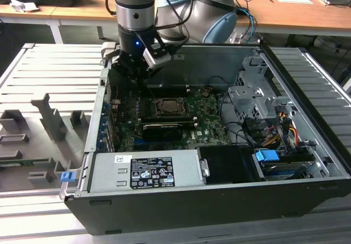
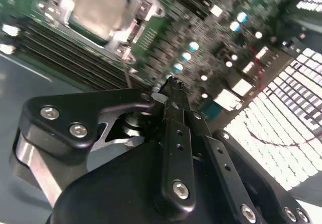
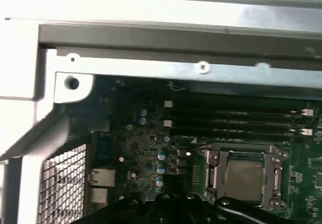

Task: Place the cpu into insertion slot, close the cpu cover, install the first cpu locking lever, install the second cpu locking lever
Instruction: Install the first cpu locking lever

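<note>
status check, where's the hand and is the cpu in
Hand shut, empty, above board beside socket. Cpu seated in slot, cover down around it. Nothing in the way.

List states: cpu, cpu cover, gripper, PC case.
cpu: seated in the insertion slot, metal top showing.
cpu cover: down, framing the cpu.
gripper: shut, holding nothing, above the green board beside the slot.
PC case: side open, lying flat.
</note>
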